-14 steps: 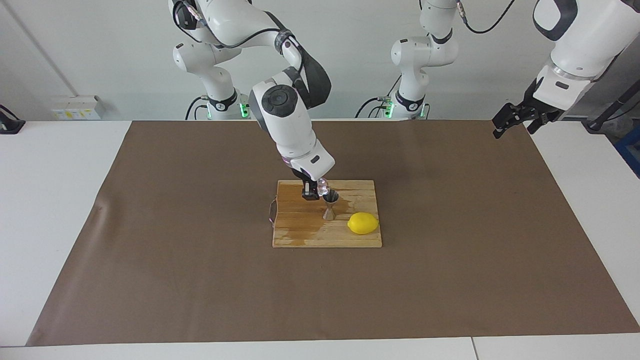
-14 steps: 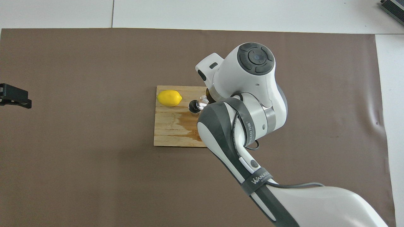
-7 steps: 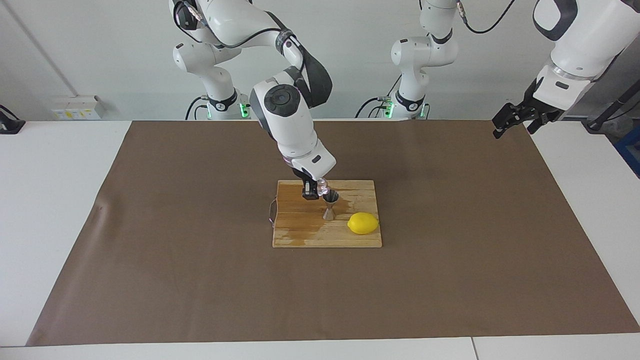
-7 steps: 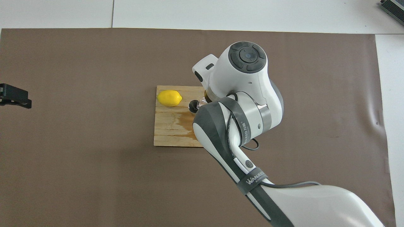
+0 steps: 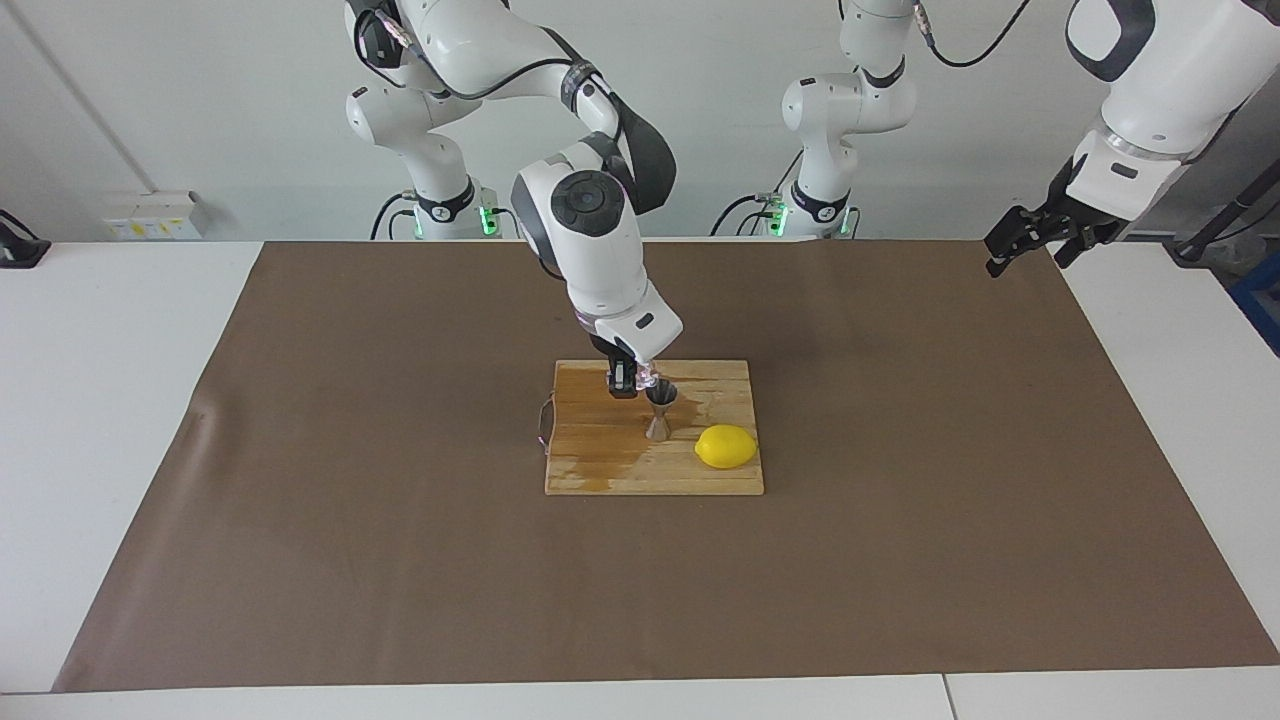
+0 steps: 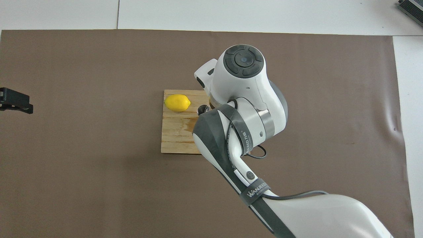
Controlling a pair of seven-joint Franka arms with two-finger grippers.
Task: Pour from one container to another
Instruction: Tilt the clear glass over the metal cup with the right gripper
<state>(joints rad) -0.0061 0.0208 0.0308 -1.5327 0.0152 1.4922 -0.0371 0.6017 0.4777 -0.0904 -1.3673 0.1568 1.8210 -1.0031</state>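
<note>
A tiny clear glass cup [image 5: 648, 379] is tipped over the mouth of the silvery steel jigger [image 5: 659, 410], and my right gripper [image 5: 631, 384] is shut on the cup. The jigger stands upright on a wooden board [image 5: 600, 462]. In the overhead view my right arm covers the gripper and most of the cup, and only an edge of the jigger [image 6: 200, 110] shows. My left gripper [image 5: 1030, 242] waits open and empty in the air over the mat's edge at the left arm's end [image 6: 13, 100].
A yellow lemon [image 5: 726, 446] [image 6: 177, 102] lies on the board beside the jigger, toward the left arm's end. A dark wet patch [image 5: 610, 455] marks the board. A brown mat [image 5: 400, 520] covers the table.
My right arm's wrist has swung toward the left arm's end, and the glass cup has tipped further over the jigger's mouth. Jigger, lemon and left arm have stayed put.
</note>
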